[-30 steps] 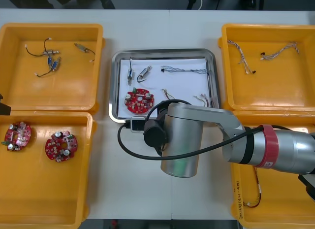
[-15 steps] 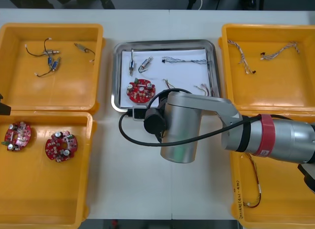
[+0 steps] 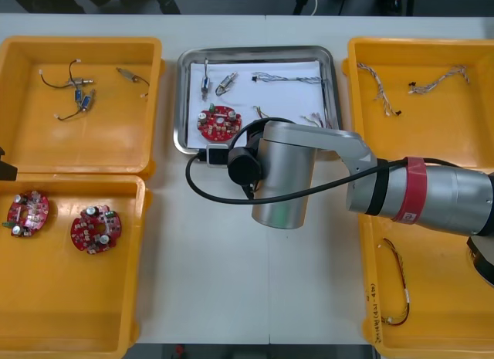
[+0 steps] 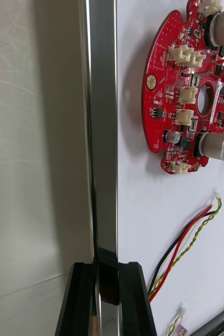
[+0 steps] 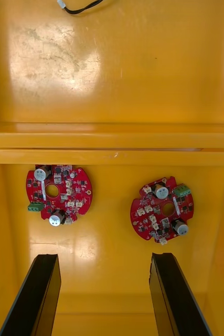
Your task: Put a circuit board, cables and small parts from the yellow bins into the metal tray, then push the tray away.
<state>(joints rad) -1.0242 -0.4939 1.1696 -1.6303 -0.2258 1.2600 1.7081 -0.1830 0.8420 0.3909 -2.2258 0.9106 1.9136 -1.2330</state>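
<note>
Red circuit board (image 3: 218, 123); shiny metal tray (image 3: 182, 104), white inside; yellow bins (image 3: 46, 135); cable (image 4: 188, 241) with red, yellow, black strands.

1. Open across bare surface (image 3: 216, 297) between near yellow bins (image 3: 69, 297).
2. Blocked at near rim of metal tray (image 3: 182, 104) by right arm (image 3: 432, 201), right tool (image 4: 107, 278) clamped on it.
3. Crowded inside tray: circuit board (image 3: 219, 123), cables (image 3: 285, 79), small metal parts (image 3: 226, 85).

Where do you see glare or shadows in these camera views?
Left wrist view: pale glare on the yellow bin floor. Right wrist view: the metal tray rim, held by the right gripper, mirrors bright streaks; the circuit board casts a soft shadow on the white liner. Front view: tray rim gleams.
</note>
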